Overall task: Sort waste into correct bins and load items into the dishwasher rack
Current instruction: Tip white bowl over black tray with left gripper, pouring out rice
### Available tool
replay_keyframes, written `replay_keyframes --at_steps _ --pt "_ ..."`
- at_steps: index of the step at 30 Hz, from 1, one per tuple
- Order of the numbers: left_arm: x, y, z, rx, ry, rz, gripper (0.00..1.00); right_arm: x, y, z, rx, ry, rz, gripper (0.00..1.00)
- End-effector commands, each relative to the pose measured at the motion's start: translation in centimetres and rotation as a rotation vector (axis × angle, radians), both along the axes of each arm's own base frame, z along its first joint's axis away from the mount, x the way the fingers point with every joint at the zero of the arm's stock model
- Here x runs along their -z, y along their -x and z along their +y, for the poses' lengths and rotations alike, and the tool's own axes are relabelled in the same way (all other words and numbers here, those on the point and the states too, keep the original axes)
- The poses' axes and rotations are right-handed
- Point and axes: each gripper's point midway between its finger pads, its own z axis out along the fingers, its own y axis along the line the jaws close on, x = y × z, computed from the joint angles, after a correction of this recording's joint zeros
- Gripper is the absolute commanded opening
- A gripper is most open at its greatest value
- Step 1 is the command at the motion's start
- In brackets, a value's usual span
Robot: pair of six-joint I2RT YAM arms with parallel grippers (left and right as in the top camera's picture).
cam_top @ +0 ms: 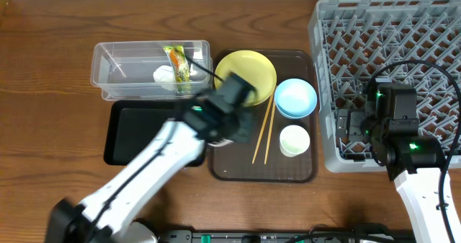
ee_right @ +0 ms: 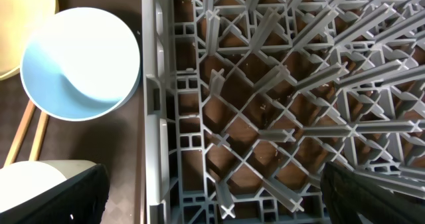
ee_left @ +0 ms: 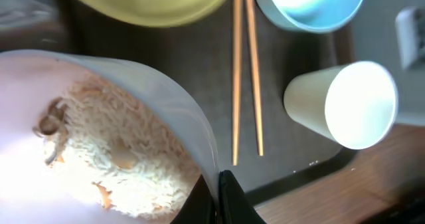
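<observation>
My left gripper [ee_left: 222, 197] is shut on the rim of the white bowl [ee_left: 153, 91], which holds pale rice scraps [ee_left: 113, 144]. It is over the left part of the brown serving tray, mostly hidden under the arm in the overhead view [cam_top: 241, 131]. The yellow plate [cam_top: 252, 66], light blue bowl [cam_top: 296, 97], white cup [cam_top: 294, 140] and chopsticks [cam_top: 263, 131] lie on that tray. The snack wrapper [cam_top: 177, 61] and tissue [cam_top: 164, 74] are in the clear tub [cam_top: 115, 55]. My right gripper [ee_right: 212, 204] is open and empty above the left edge of the grey rack [cam_top: 403, 34].
The black tray [cam_top: 137, 131] lies just below the clear tub, left of the brown serving tray [cam_top: 288, 171]. The rack's left wall stands close against the brown tray's right edge. My left arm crosses over the black tray's right end.
</observation>
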Motion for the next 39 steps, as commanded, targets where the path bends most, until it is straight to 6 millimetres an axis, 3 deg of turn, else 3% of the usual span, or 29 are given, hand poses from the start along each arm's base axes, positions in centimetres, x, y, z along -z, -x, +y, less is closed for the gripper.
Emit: replay_keyframes --at_steps 1,8,14,22,30,39 --pt "-1.6 -0.6 1.6 0.029 0.101 0.019 0.06 -1.0 -0.3 0.5 -0.024 0.001 -0.025 0.99" --pt "-2.0 -1.4 5.3 0.040 0.401 0.117 0.06 -1.0 -0.3 0.5 -0.024 0.001 -0.025 0.99" --pt "-1.5 -1.0 7.9 0.037 0.728 0.160 0.06 -1.0 -0.3 0.5 -0.024 0.001 -0.025 0.99" --pt "-1.8 -1.6 12.1 -0.149 1.193 0.184 0.06 -1.0 -0.3 0.5 -0.024 0.001 -0.024 0.99" --pt "-1.1 -2.3 14.4 -0.326 1.264 0.292 0.06 -0.9 -0.3 0.4 -0.024 0.001 -0.022 0.99" --pt "-1.2 -2.4 14.6 -0.507 1.324 0.528 0.06 -0.9 -0.3 0.4 -0.024 0.001 -0.022 0.99"
